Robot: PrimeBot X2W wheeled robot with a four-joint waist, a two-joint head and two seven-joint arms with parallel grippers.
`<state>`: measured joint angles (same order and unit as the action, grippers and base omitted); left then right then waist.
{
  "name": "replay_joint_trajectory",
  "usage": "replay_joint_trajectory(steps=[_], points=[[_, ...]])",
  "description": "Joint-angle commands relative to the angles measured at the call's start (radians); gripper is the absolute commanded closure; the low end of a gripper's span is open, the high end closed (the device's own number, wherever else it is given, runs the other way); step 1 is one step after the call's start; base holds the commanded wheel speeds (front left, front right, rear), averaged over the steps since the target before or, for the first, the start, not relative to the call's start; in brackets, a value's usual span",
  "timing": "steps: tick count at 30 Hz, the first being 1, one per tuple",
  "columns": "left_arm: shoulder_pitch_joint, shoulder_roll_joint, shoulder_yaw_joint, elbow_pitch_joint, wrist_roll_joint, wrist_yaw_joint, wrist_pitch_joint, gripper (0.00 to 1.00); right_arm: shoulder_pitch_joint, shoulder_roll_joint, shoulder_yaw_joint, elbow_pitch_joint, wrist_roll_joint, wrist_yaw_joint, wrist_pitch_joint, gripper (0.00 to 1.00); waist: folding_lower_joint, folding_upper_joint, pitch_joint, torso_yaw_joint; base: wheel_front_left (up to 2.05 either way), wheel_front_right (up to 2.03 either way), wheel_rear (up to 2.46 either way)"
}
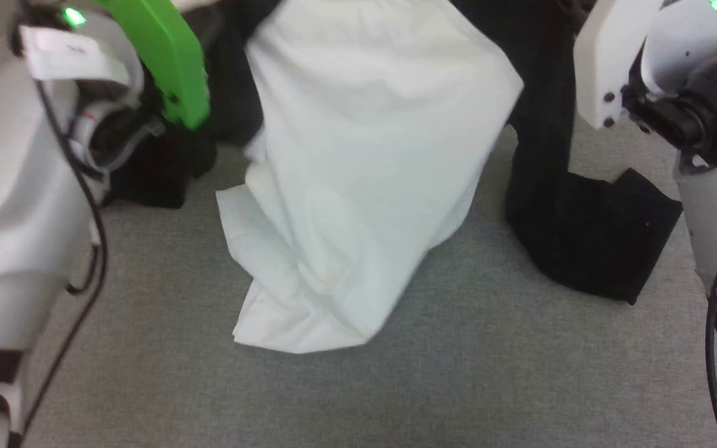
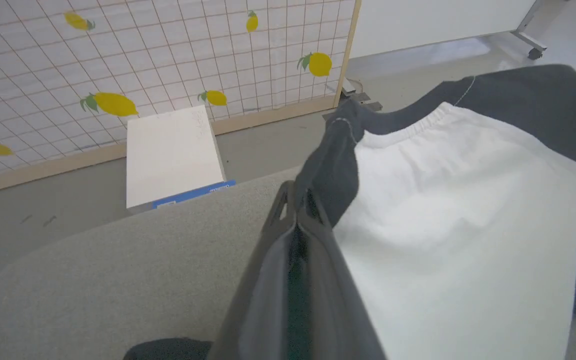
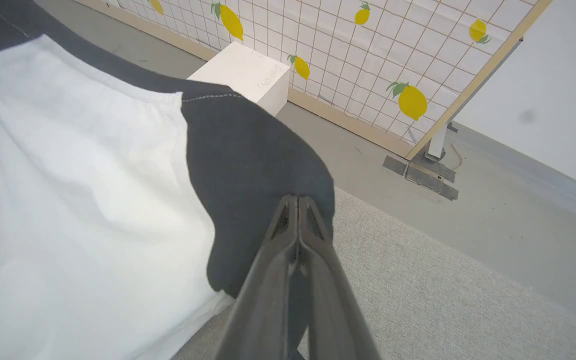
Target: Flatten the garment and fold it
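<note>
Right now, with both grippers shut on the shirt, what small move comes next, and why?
Probably pull the shoulders apart to tauten the garment: left gripper and right gripper each pinch a black shoulder, yet it sags, hem crumpled on the table.

Grey fabric-covered worktop (image 1: 489, 373), evenly lit. Smooth grey floor (image 3: 493, 210) beyond. Wood-framed white grid-pattern screen printed with yellow lemons (image 2: 168, 50) stands on the floor. White rectangular box (image 2: 170, 155) sits near its base. Plain white wall (image 3: 558, 75) behind.
</note>
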<state>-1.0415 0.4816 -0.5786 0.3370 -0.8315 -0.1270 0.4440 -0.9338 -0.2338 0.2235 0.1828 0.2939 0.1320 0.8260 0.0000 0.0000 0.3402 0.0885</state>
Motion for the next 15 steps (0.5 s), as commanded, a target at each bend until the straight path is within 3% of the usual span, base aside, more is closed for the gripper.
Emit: replay_joint_trajectory(steps=[1,9,15], points=[[-0.051,0.01,0.014,0.005,0.026,-0.002,-0.035,1.0,-0.04,0.022,-0.021,0.006,-0.006,-0.001,-0.02,1.0,0.0,0.0,0.001,-0.013,0.0,0.0,0.0],[-0.271,0.013,0.031,0.121,0.17,0.03,-0.175,1.0,-0.283,0.152,-0.124,0.14,-0.079,-0.001,-0.107,1.0,0.0,0.0,0.046,-0.057,0.0,0.0,0.0],[-0.467,0.015,0.047,0.208,0.282,0.077,-0.317,1.0,-0.51,0.181,-0.178,0.268,-0.141,-0.001,-0.226,1.0,0.0,0.0,0.11,-0.086,0.0,0.0,0.0]])
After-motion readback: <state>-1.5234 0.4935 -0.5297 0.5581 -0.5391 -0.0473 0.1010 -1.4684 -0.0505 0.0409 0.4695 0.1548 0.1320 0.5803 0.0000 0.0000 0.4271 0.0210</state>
